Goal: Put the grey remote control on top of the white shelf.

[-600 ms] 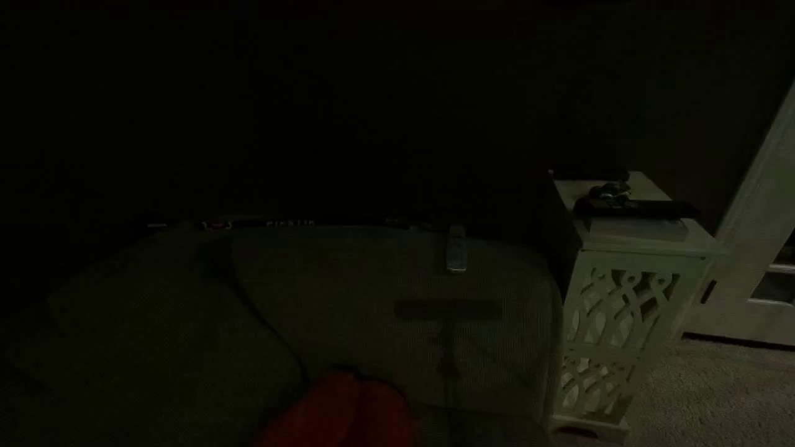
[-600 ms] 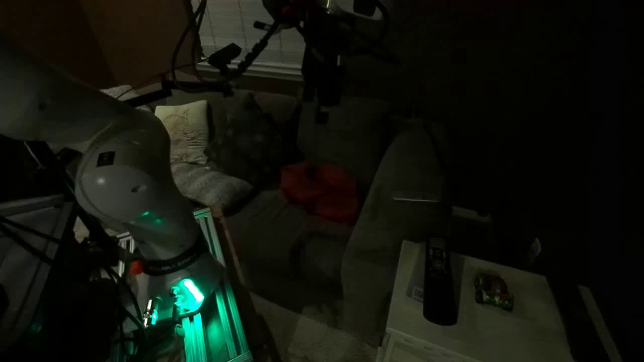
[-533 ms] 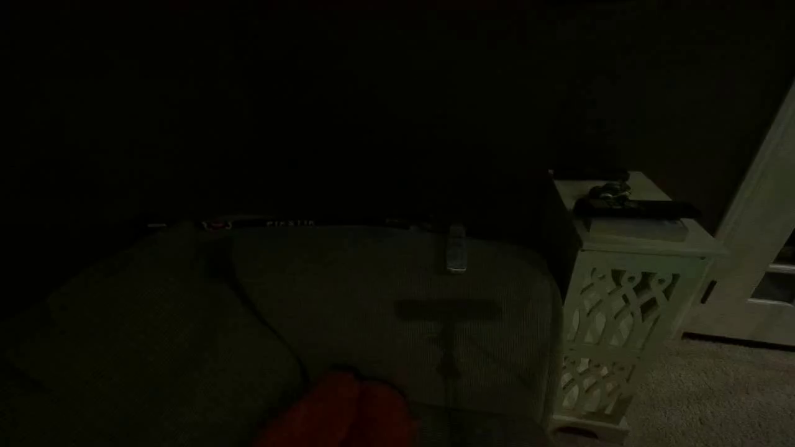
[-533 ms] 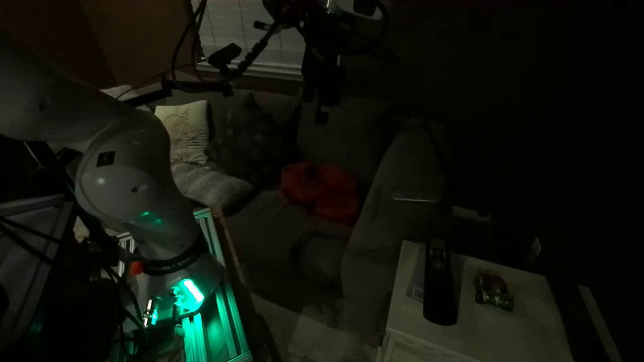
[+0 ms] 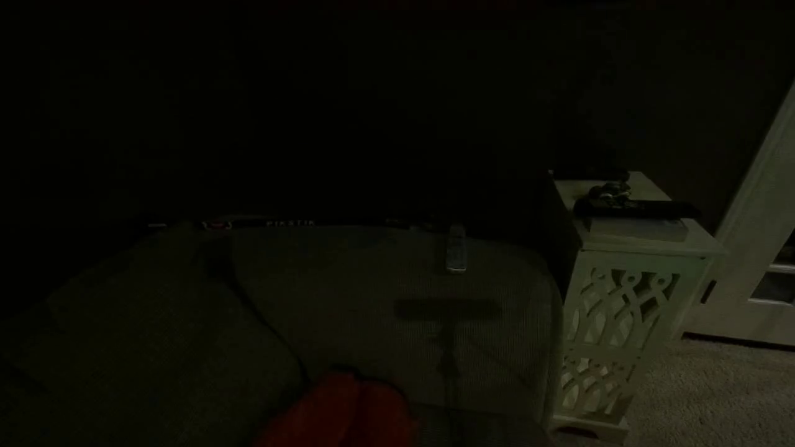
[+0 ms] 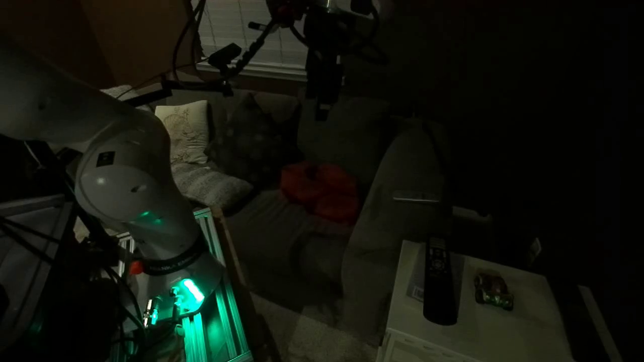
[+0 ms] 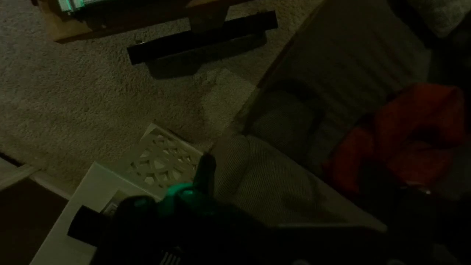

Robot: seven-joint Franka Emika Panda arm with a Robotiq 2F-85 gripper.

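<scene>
The slim grey remote control (image 5: 456,249) lies on the sofa arm, beside the white shelf (image 5: 646,253). It also shows in an exterior view (image 6: 415,196); in the wrist view it is hidden behind the dark gripper body. The shelf has a flat top (image 6: 523,334) and lattice sides, and appears in the wrist view (image 7: 106,184). My gripper (image 6: 322,111) hangs in the air over the sofa, apart from the remote. In the wrist view my gripper (image 7: 292,167) has its dark fingers spread wide, with only the sofa arm seen between them. The scene is very dark.
A black remote (image 6: 440,286) lies on a flat box on the shelf top, with a small toy car (image 6: 493,290) beside it. A black stick (image 5: 292,223) lies along the sofa arm's edge. An orange cloth (image 6: 322,191) and pillows (image 6: 183,130) are on the sofa.
My gripper and wrist have shifted and turned slightly, with the cables swinging a little left in an exterior view. The remote, the shelf and the things on it have not moved.
</scene>
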